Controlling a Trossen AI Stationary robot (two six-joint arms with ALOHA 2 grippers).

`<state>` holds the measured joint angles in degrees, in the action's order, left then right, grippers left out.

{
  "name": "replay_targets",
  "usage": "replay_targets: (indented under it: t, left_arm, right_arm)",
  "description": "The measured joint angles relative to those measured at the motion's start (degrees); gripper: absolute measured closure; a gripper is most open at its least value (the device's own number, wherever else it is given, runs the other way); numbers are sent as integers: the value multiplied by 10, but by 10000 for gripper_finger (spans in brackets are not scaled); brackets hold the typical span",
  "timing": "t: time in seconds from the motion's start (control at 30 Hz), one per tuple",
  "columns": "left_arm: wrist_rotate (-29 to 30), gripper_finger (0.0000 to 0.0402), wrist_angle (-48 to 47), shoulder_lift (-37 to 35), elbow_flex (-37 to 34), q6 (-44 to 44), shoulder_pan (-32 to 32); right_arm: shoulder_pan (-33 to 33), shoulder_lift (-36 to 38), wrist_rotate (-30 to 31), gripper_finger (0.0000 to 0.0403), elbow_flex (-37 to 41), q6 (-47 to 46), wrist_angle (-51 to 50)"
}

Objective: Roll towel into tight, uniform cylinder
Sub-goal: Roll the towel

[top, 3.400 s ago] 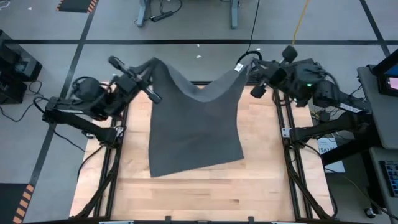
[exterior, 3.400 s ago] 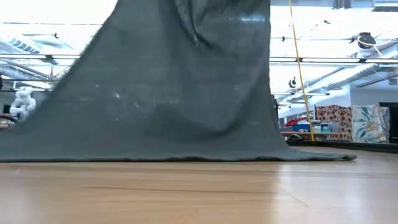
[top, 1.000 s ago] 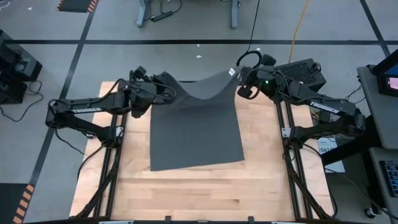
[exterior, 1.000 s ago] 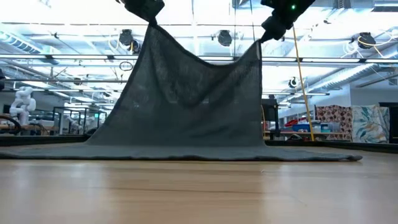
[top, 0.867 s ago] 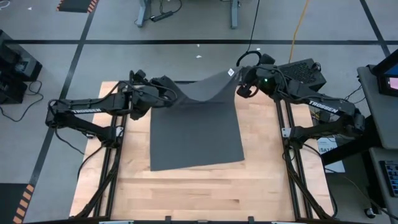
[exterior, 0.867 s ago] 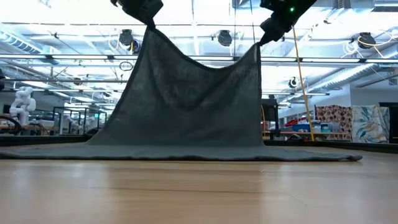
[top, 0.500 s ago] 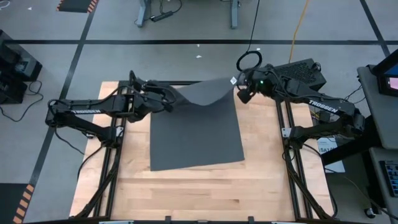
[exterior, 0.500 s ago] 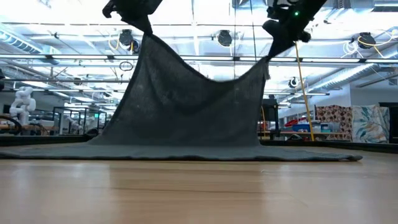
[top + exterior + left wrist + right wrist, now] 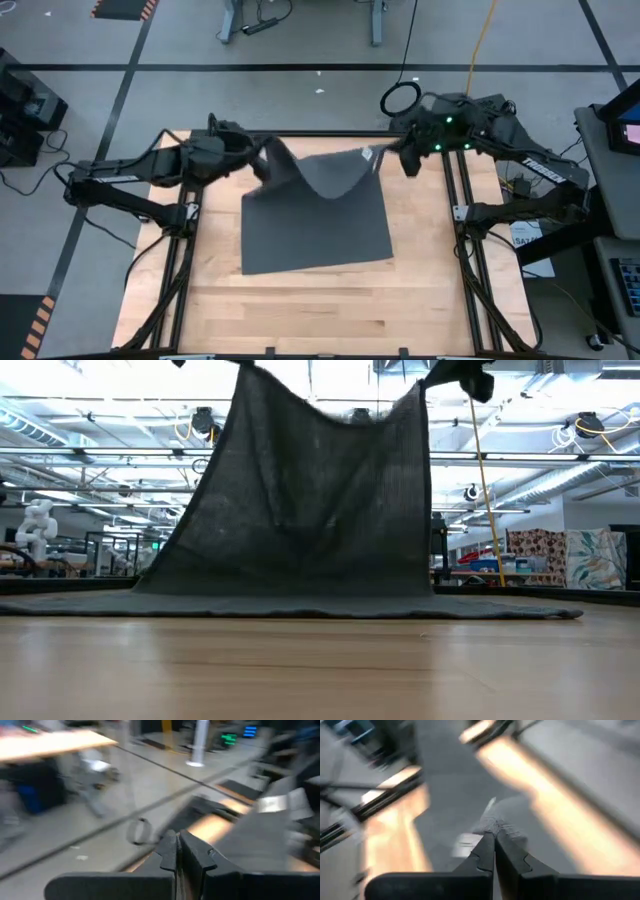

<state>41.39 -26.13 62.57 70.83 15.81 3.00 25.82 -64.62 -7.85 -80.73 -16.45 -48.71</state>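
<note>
Pale wooden planks make up the work table point(image 9: 300, 300), which sits in a dark metal frame on a grey floor marked with black lines; seen level across the table, a bright hall with ceiling lamps and shelving lies beyond it. On the table is the plain dark grey soft cloth towel point(image 9: 315, 215), a rectangle with a small white tag point(image 9: 367, 154) at its far right corner. Its near half lies flat on the wood, reaching close to the table's middle, while its far edge is lifted off the surface by both arms and sags in a curve between them. The left gripper point(image 9: 262, 158), at the far left of the table, is clamped on the towel's far left corner, its two dark fingers point(image 9: 170, 851) pressed together with almost no gap. The right gripper point(image 9: 385, 158), at the far right of the table, pinches the far right corner just beside the tag; its fingers point(image 9: 487, 851) meet tightly on a bunched tip of cloth. From table height the raised cloth point(image 9: 310, 500) hangs like a curtain from the two held corners at the top edge down to the flat part on the wood.
</note>
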Motion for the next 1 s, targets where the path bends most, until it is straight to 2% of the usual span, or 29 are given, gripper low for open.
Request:
replay_targets:
  t: [0.07, 0.2, 0.3, 0.37, 0.5, 0.67, 0.83, 1.0]
  left_arm:
    - [22, 391, -2, -2, 0, -13, 31]
    - [26, 391, 2, 6, 0, -12, 115]
    - [27, 391, 4, 31, 0, -12, 181]
    - [6, 391, 2, 52, 0, -7, 220]
    - [-41, 391, -1, 95, 0, 29, 275]
    - [-52, 391, 1, 148, 0, 52, 309]
    - [-69, 391, 21, 193, -1, 45, 325]
    - [-87, 391, 20, 215, -1, 45, 326]
  right_arm:
    - [10, 0, 69, 403, -5, 27, 35]
    - [53, -16, 186, 403, -5, 104, 104]
    - [110, -50, 213, 403, 2, 162, 151]
    - [149, -86, 202, 403, 5, 175, 161]
    - [209, -169, 139, 403, 6, 152, 159]
    - [254, -252, 74, 403, 6, 124, 163]
    - [271, -283, 18, 403, 6, 107, 177]
    - [271, -288, 15, 403, 6, 114, 171]
